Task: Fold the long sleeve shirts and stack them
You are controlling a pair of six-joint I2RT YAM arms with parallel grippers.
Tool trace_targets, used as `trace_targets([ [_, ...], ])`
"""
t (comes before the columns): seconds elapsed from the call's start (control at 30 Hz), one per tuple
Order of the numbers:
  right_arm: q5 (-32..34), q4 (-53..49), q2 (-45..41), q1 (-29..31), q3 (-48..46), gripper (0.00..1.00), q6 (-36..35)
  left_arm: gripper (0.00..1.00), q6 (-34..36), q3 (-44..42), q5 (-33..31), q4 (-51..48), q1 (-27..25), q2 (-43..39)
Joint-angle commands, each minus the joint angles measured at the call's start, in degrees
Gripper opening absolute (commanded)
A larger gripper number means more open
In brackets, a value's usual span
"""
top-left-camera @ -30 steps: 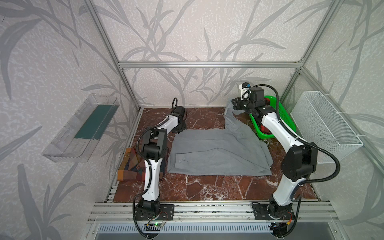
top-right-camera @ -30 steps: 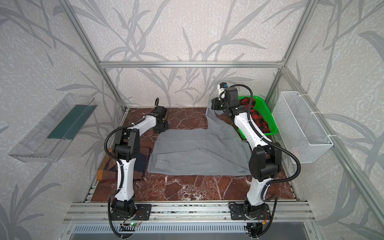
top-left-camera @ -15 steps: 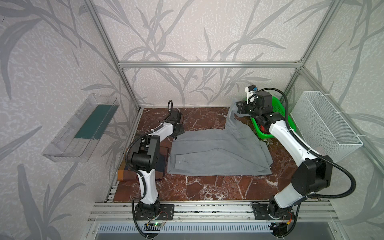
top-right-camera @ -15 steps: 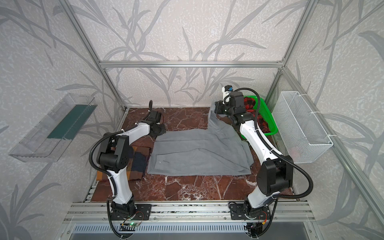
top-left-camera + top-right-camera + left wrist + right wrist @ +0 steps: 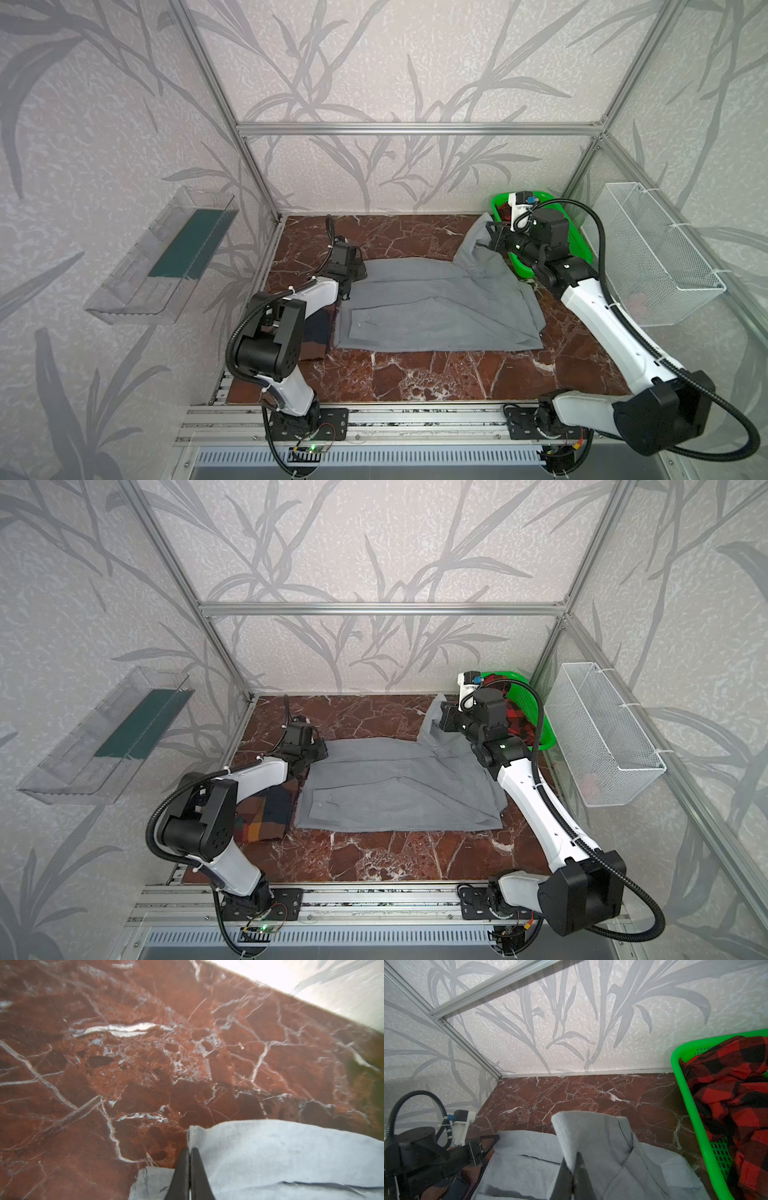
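Plain grey collared cloth shirt (image 5: pixel 436 311) lay mid-frame on red marble bench (image 5: pixel 415 374). Left end effector (image 5: pixel 189 1152) pinched shut on its upper-left corner, right end effector (image 5: pixel 573 1162) on the raised upper-right corner. Likely tensioning that edge for a fold.

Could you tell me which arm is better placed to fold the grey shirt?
Right, probably: its jaws hold the plain grey cloth shirt by a raised far corner; the left's corner lies low.
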Motion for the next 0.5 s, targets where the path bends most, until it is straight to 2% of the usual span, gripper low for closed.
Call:
trace_targets([
  [0.0,1.79,-1.66,-4.18,0.46,-2.31,0.00,0.67,0.00,-0.84,-4.67,-4.14,9.21,-1.70,-4.01],
  [0.33,4.70,-10.45,-16.72,2.39,-10.08,0.00,-0.99,0.00,-5.47,-19.52,-10.60,20.09,-3.82,-10.58],
  [0.47,6.65,-16.40,-21.58,3.36,-11.96,0.00,-1.63,0.00,-7.27,-23.08,-11.09,22.36,-4.17,-12.90],
])
